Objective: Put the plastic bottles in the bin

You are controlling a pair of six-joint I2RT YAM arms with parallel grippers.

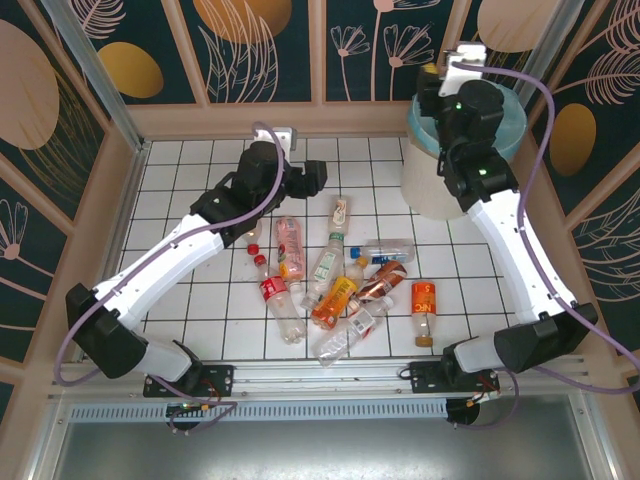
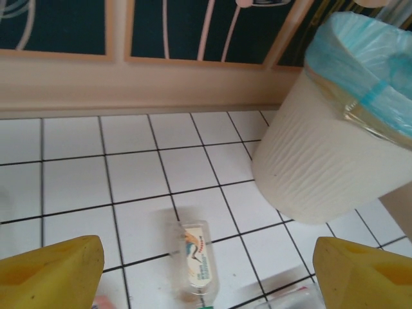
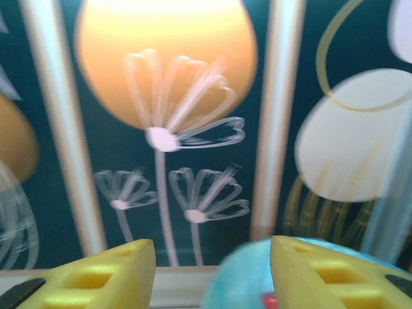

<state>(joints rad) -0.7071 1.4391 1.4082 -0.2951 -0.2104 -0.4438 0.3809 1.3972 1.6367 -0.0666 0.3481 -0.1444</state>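
White tiles with black grid lines form the surface [image 1: 200,190] in the top external view. Plastic bottles [image 1: 340,290] lie clustered at its centre. The bin [image 1: 425,190], lined in light blue-green, stands at the far right. The left end effector [image 1: 318,178] hangs just beyond the cluster. The right end effector [image 1: 432,80] is above the bin's far rim.

Left wrist view: the yellow fingers [image 2: 51,277] stand wide apart, released. One clear bottle [image 2: 195,254] lies on the tiles below the gap, with the bin to its right.

Right wrist view: the fingers stand partly apart, facing a patterned wall [image 3: 161,96]. A blurred light-blue shape [image 3: 241,277] sits beside one finger. Whether anything is gripped cannot be told.
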